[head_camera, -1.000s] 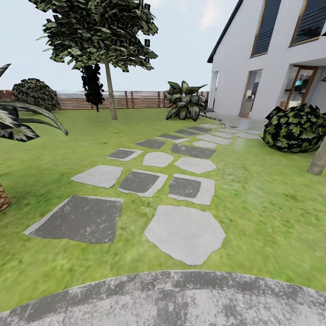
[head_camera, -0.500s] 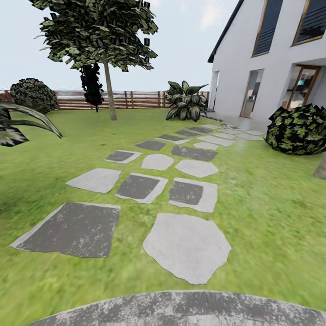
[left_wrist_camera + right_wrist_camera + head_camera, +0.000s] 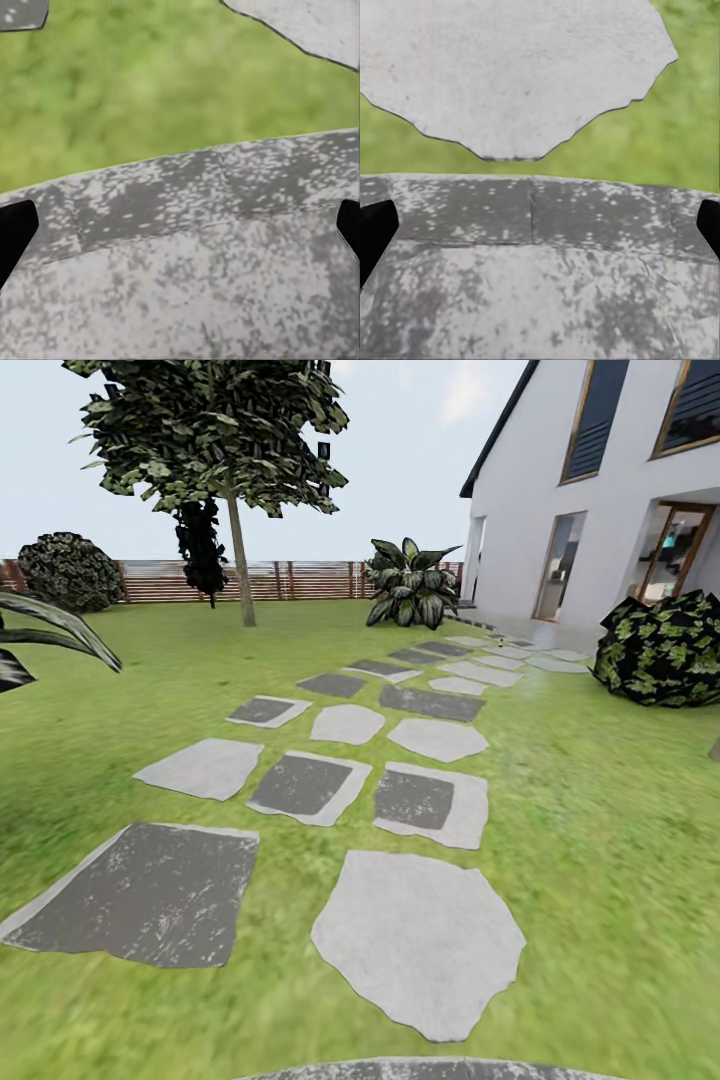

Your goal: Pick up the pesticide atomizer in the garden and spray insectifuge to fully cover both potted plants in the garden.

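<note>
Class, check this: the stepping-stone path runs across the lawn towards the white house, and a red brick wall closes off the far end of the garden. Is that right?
Not quite. The stepping-stone path does run across the lawn towards the white house, but the far boundary is a brown wooden slat fence, not a red brick wall. The head view shows it.

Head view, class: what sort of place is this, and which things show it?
A house garden: lawn crossed by stepping stones, a slat fence behind a tree, and a white house.
</note>
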